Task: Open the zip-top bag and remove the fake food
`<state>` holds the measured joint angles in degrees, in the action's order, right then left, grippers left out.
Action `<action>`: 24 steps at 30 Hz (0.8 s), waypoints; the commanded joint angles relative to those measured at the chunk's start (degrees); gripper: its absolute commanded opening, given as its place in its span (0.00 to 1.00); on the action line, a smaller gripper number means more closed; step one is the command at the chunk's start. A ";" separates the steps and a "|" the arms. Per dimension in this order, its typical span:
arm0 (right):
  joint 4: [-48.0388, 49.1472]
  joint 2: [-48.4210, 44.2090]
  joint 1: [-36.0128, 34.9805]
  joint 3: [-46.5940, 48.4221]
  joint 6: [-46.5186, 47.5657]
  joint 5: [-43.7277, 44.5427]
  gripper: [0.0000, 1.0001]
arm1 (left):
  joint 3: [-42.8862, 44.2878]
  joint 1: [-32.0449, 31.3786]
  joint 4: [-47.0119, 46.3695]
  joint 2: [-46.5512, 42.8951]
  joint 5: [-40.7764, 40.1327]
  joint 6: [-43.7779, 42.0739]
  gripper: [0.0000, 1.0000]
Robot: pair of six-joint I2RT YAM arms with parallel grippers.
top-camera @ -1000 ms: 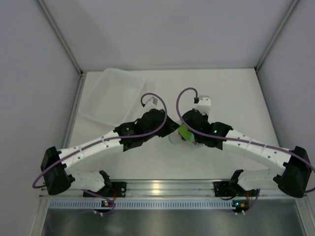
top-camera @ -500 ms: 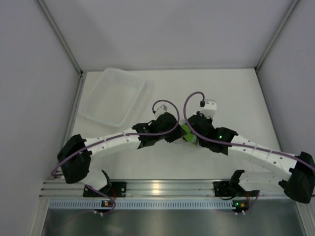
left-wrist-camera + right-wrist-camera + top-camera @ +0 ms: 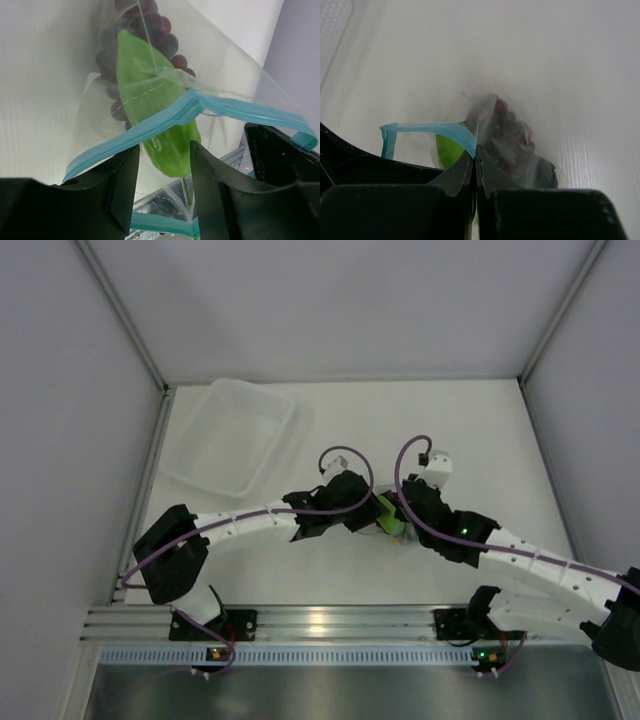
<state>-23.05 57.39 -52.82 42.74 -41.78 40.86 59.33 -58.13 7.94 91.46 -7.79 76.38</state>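
Left gripper [image 3: 370, 514] and right gripper [image 3: 402, 524] meet tip to tip over the white table [image 3: 480, 430]. The bright green piece [image 3: 388, 514] shows between them. The zip-top bag [image 3: 394, 537] is only a pale sliver on the near side of the right gripper's tips; dark red fake grapes can be made out in it too. How the jaws stand is unreadable from above. The translucent tub [image 3: 230, 435] lies well apart, beyond and left of the left gripper — skewed to the table edges.

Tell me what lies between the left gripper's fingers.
Left wrist view: clear film of the zip-top bag, with the green piece inside it, fills the gap of the left gripper.
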 commanded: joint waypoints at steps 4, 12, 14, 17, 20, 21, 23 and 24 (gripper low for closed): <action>4.77 -3.59 0.70 -2.22 -1.29 -1.66 0.00 | 0.44 -0.84 -7.42 1.00 -0.55 2.72 0.54; 4.06 -6.23 1.05 -2.66 -0.76 -1.49 0.00 | 1.58 -1.20 -7.33 4.78 0.32 2.90 0.59; 3.80 -6.85 1.22 -2.66 -0.58 -1.49 0.00 | 1.75 -1.37 -7.33 5.92 0.15 2.72 0.59; 3.80 -7.37 1.22 -2.93 -0.67 -2.19 0.00 | 2.54 -1.46 -7.33 7.33 -0.73 2.20 0.65; 3.80 -7.99 1.23 -3.37 -0.58 -2.80 0.00 | 3.51 -1.55 -7.33 8.21 -1.52 1.49 0.66; 3.80 -8.25 1.23 -3.54 -0.50 -2.89 0.00 | 3.69 -1.64 -7.33 8.38 -1.70 1.14 0.66; 3.80 -8.95 1.22 -3.81 -0.32 -2.98 0.00 | 4.21 -1.72 -7.33 9.17 -1.79 0.96 0.59; 3.63 -9.04 1.23 -3.81 -0.41 -2.98 0.00 | 4.30 -1.72 -7.33 9.44 -1.79 0.79 0.58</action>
<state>-21.91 50.22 -52.31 38.59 -42.19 37.80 61.52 -59.68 2.55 99.72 -7.99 77.87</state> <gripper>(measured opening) 0.008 0.595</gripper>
